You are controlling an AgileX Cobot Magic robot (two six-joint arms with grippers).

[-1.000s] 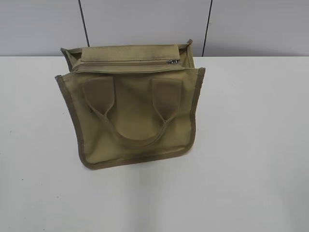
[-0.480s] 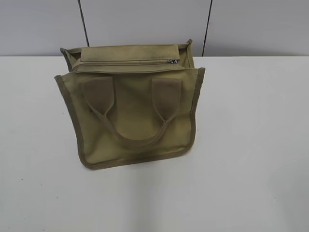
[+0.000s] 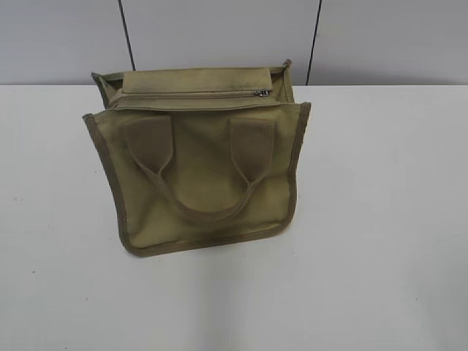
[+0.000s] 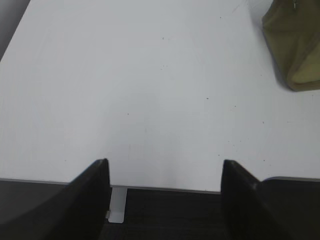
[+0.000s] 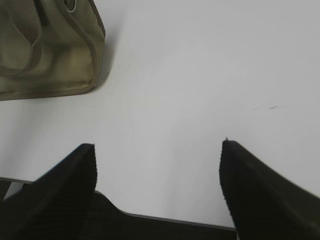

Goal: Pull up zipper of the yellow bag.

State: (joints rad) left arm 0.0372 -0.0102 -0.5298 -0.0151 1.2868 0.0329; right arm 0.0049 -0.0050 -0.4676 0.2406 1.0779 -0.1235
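Standing upright on the white surface [image 3: 380, 219], the yellow bag [image 3: 201, 183] occupies the middle of the exterior view, its trimmed lower edge toward the camera and its mouth upward, the grey wall panels [image 3: 219, 36] behind. Across the bag's top runs the zipper [image 3: 197, 93], a thin straight line in the khaki fabric; its small silvery pull [image 3: 260, 93] sits at the right end of that line, near the bag's right edge. On the bag's front face two wide strap patches [image 3: 148, 142] flank a short looped handle [image 3: 201, 208], which curves down toward the bag's lower edge. No arm appears in the exterior view.

In the left wrist view, the left gripper [image 4: 165, 200] hangs at the surface's near edge with its jaws spread wide and nothing between them; a corner of the bag [image 4: 295, 45] shows at upper right, well apart from it. In the right wrist view, the right gripper [image 5: 157, 195] likewise has its jaws parted and empty above the surface edge, with the bag's trimmed corner [image 5: 47, 50] at upper left, well apart from the jaws.
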